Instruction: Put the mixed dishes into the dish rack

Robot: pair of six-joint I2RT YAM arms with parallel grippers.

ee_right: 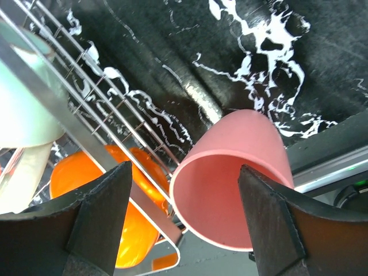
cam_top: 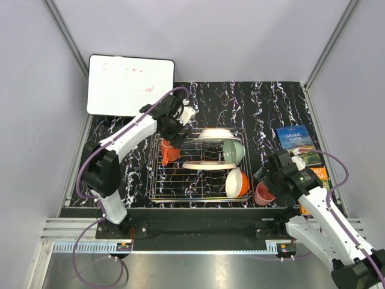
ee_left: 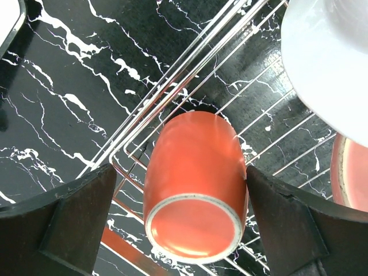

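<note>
The silver wire dish rack [cam_top: 157, 194] holds a white plate [cam_top: 215, 133], a pale green bowl [cam_top: 234, 152], a pink-cream plate [cam_top: 201, 165] and a white-inside orange bowl [cam_top: 238, 182]. The orange mug [cam_top: 170, 152] stands bottom-up in the rack's left back corner. My left gripper [cam_top: 175, 137] is open just above it. In the left wrist view my left gripper [ee_left: 181, 184] straddles the mug [ee_left: 195, 184], with a gap on the left side. The pink cup [cam_top: 263, 194] stands upright right of the rack. My right gripper [cam_top: 272, 179] is open at its rim; in the right wrist view my right gripper [ee_right: 184, 172] straddles the cup's left rim.
A white whiteboard [cam_top: 129, 84] leans at the back left. Colourful books [cam_top: 299, 141] lie on the right, behind my right arm. The table's front edge is just in front of the pink cup. Rack wires [ee_right: 115, 152] run close to the cup's left.
</note>
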